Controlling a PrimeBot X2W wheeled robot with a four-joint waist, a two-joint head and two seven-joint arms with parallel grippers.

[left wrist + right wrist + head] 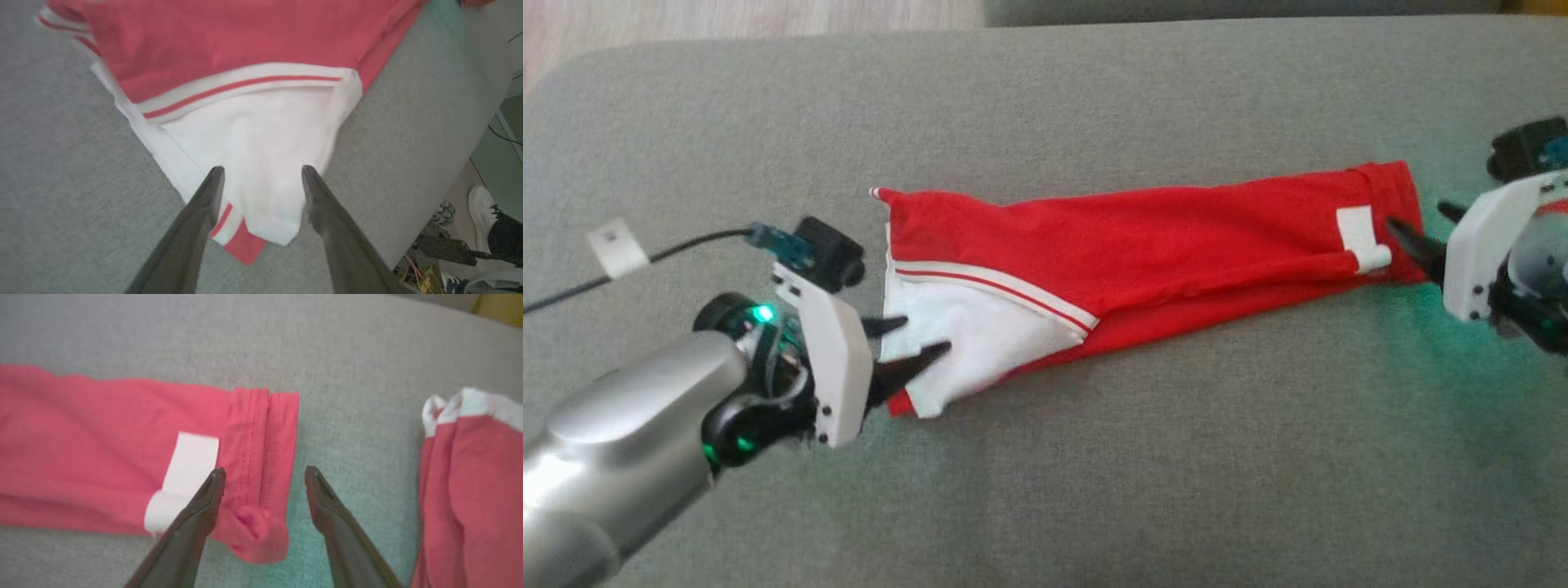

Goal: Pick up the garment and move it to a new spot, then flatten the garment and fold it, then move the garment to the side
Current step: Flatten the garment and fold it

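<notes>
Garment (1160,237), red with a white panel (253,155), lies in a long, flat band across the grey cushion (1094,457), with a robot gripper at each end. Left gripper (926,334) has its fingers spread over the white hem end and holds nothing. Right gripper (1414,214) is likewise agape over the stitched waistband (261,433), beside a white label (192,457). The cloth looks thin, limp and light. Lifted from one point it would likely sag and crease, so the two end corners seem the sensible holds. A second red piece (470,477) lies near the waistband end; nothing here serves as a container.
</notes>
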